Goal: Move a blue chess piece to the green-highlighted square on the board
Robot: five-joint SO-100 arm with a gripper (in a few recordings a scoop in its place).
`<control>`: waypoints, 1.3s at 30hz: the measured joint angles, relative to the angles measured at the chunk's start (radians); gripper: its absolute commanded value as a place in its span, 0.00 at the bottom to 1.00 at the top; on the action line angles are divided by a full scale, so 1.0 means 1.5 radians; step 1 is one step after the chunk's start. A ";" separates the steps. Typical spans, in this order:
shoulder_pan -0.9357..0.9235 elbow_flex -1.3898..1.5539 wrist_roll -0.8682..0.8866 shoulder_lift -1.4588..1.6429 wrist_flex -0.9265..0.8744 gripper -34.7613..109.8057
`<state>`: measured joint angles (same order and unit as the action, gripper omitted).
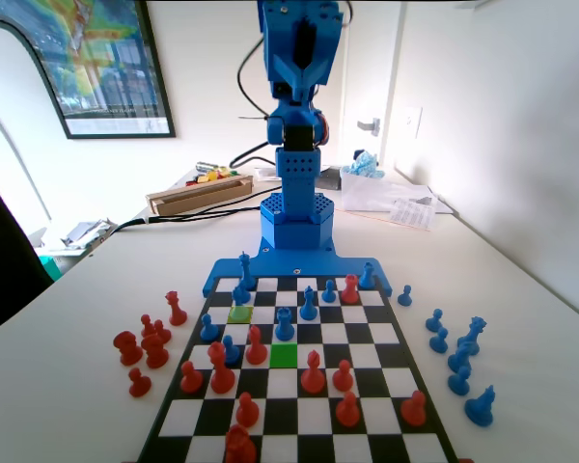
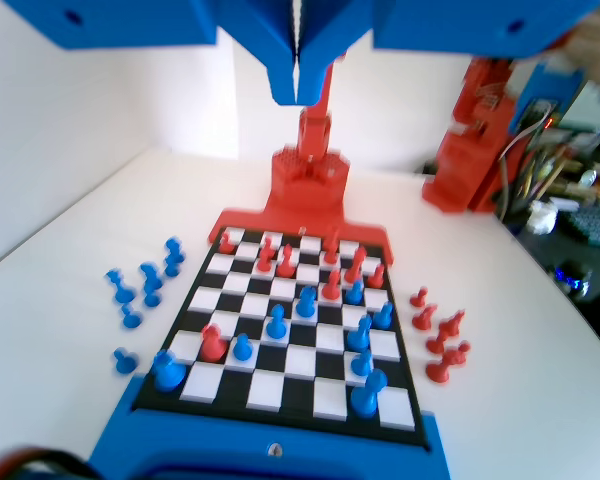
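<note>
The board [image 1: 389, 359] lies in front of the blue arm's base, and the green-highlighted square [image 1: 284, 355] near its middle is empty. A short blue chess piece [image 1: 285, 325] stands on the square just behind it, toward the arm. Another blue pawn [image 1: 241, 292] stands just beyond a duller yellow-green square [image 1: 239, 313]. In the wrist view my gripper [image 2: 298, 88] hangs high above the board [image 2: 298, 360], its jaws pressed together with nothing between them. Blue pawns [image 2: 277, 322] stand far below it.
Red pieces [image 1: 313, 372] crowd the board's near rows around the green square. Captured red pieces [image 1: 143, 349] sit on the table left of the board and blue ones [image 1: 458, 352] to its right. A wooden box [image 1: 198, 193] and papers [image 1: 396, 198] lie behind the arm.
</note>
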<state>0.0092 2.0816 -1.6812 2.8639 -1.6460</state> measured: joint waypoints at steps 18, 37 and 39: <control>-0.116 -0.134 0.000 -0.409 -0.026 0.25; -0.261 -0.042 -0.173 -0.540 0.127 0.25; -0.278 -0.035 -0.177 -0.555 0.153 0.25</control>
<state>-0.4080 2.0295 -1.9466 2.0310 -1.4159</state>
